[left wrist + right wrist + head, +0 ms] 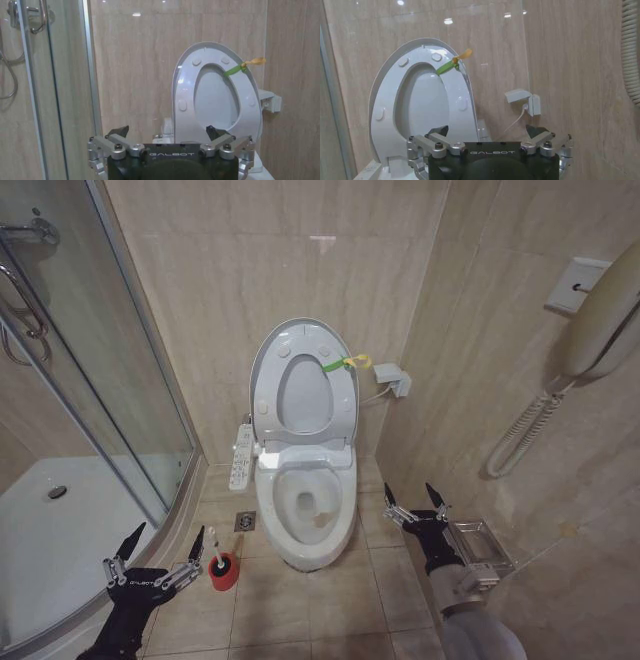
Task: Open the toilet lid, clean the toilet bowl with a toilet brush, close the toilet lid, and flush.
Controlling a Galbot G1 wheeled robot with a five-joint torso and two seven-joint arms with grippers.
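Glossy oval toilet lid (303,380) upright; ceramic toilet bowl (312,515) exposed.

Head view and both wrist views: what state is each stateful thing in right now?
toilet lid: raised, upright against the wall
seat ring: raised with the lid
toilet bowl: uncovered
toilet brush: standing in its red holder
left gripper: open, empty, beside the brush
right gripper: open, empty

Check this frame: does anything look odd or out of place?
Yes: a green-and-yellow strap is tied on the raised toilet lid's edge, and the toilet bowl shows a brownish stain inside. The toilet brush stands upright.
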